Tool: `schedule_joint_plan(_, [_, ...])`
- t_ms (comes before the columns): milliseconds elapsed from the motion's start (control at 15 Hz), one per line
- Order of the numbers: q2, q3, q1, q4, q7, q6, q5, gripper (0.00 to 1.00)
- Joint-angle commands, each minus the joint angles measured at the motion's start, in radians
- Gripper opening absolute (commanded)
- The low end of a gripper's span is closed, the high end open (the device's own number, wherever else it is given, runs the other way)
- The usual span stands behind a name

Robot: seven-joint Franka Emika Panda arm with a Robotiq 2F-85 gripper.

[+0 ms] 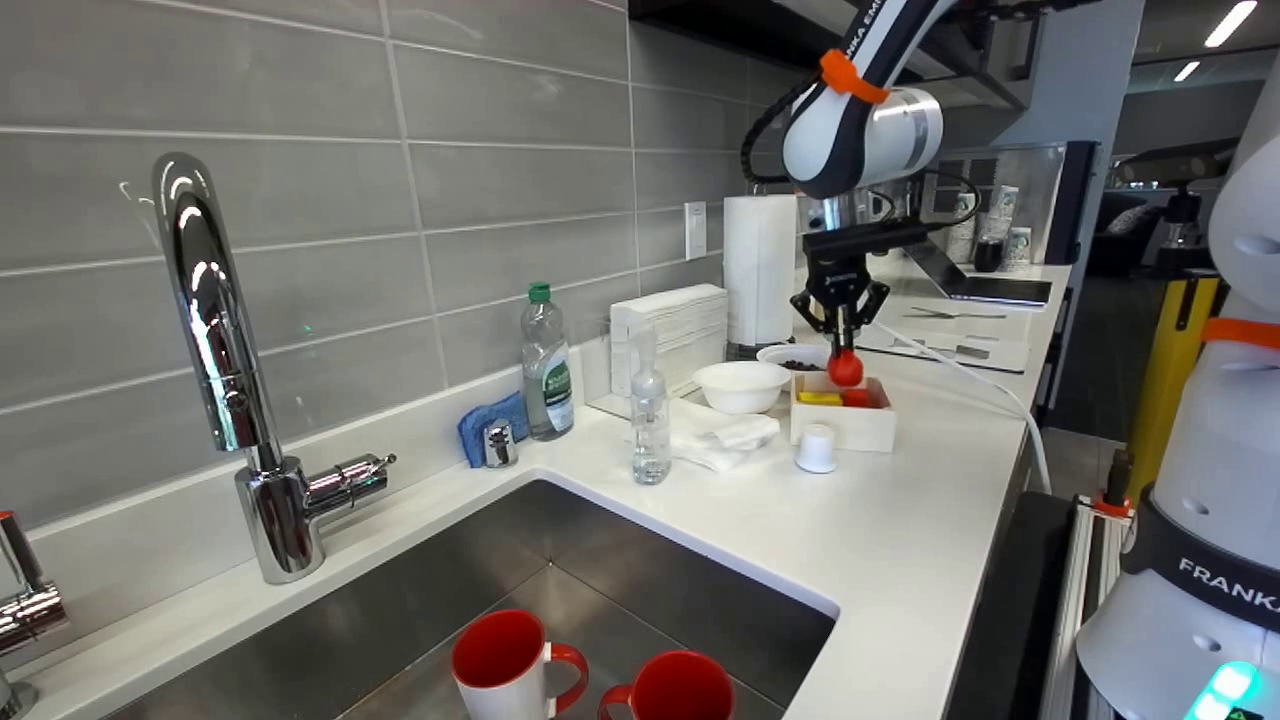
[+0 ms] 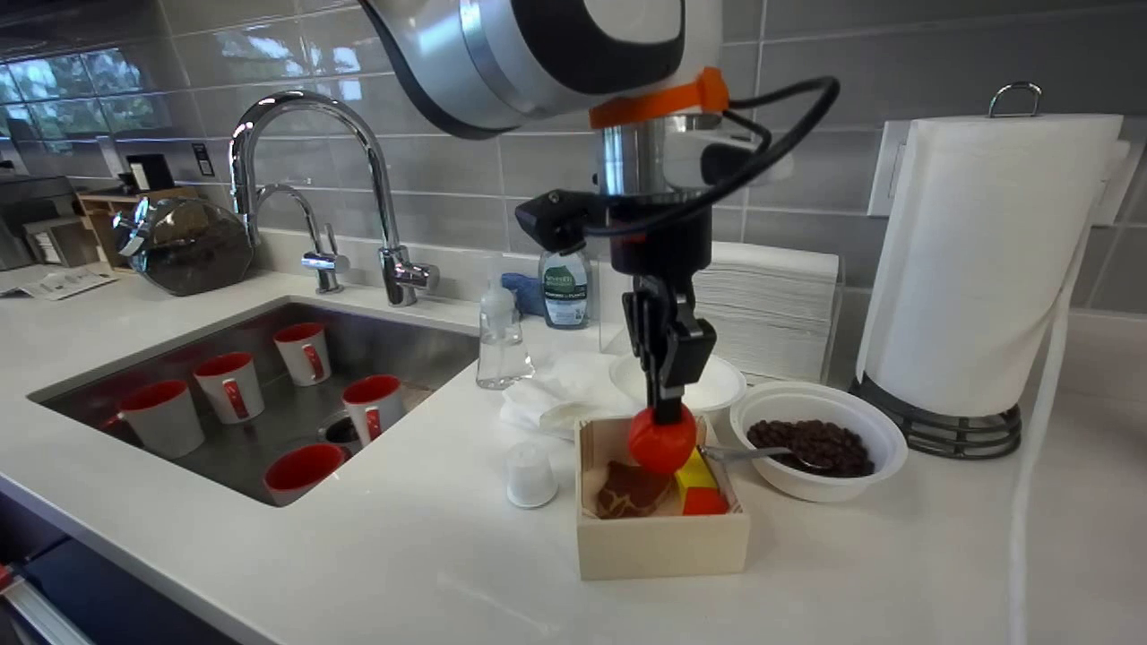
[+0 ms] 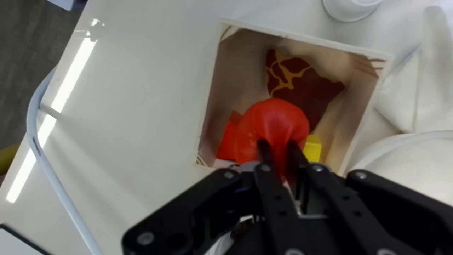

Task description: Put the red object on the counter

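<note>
The red object [image 1: 845, 369] is a small, roundish red-orange item held in my gripper [image 1: 842, 345]. It shows in both exterior views [image 2: 661, 442] at about the height of the rim of a small light box [image 2: 663, 551]. In the wrist view, both fingertips [image 3: 277, 146] press into the red object [image 3: 272, 115], and it bulges around them. The box [image 3: 308, 38] lies beneath it and holds a brown steak-like piece [image 3: 308, 85] and a yellow-and-red piece [image 2: 697, 479]. The white counter [image 1: 900, 530] spreads around the box; it also shows in the wrist view [image 3: 152, 88].
A small white cup [image 2: 530, 475] and white napkins [image 1: 725, 430] lie beside the box. A bowl of dark beans [image 2: 820, 484] with a spoon and a white bowl [image 1: 740, 385] stand close by. A clear bottle [image 1: 651, 425] stands near the sink [image 1: 680, 560], which holds several red-and-white cups.
</note>
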Motion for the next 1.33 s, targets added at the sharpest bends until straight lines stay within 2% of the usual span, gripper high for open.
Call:
schedule_joint_plan(0, [-0.166,0.032,0.001,-0.04,-0.042,-0.11,0.024,0.01])
schedule_joint_plan(267, [-0.334,0.104,0.016,-0.142,-0.075,-0.184,0.05,0.01])
schedule_joint_plan(600, [-0.434,0.189,0.058,-0.309,-0.09,-0.128,0.142,0.01])
schedule_joint_plan(667, [-0.424,0.202,0.067,-0.325,-0.09,-0.102,0.16,0.01])
schedule_joint_plan(733, [-0.356,0.212,0.086,-0.261,-0.098,-0.097,0.193,0.01])
schedule_joint_plan(1000, [-0.311,0.245,0.141,-0.275,-0.119,-0.004,0.282,0.01])
schedule_joint_plan(1267, [-0.223,0.279,0.159,-0.273,-0.122,0.091,0.269,0.01])
